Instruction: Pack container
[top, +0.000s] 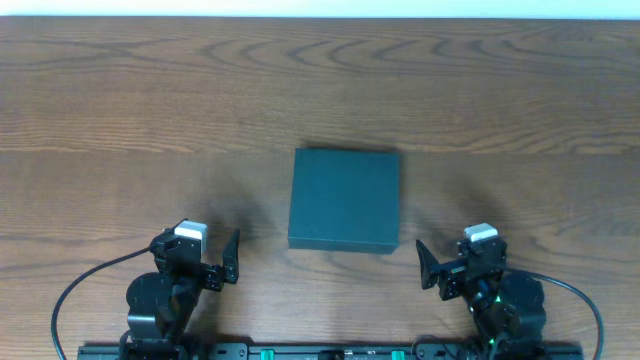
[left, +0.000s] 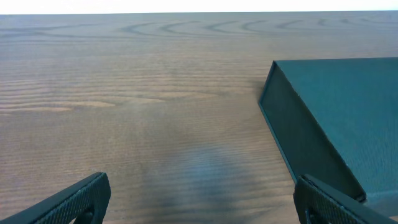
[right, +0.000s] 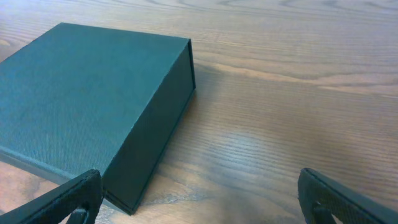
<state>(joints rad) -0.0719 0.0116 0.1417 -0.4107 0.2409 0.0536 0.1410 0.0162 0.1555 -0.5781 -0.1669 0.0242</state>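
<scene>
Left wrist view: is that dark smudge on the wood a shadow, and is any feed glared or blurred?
Left wrist: a soft-edged bluish patch on the brown wooden table, likely shadow or reflection; right wrist: pale sheen on the wood beside the dark teal-green matte rectangular box; overhead: sharp, even light, top edge washed white.

A robotics lab bench, by the look of it: wood-grain counter, left arm and right arm mounted on a black rail at its near edge, cables trailing out.
</scene>
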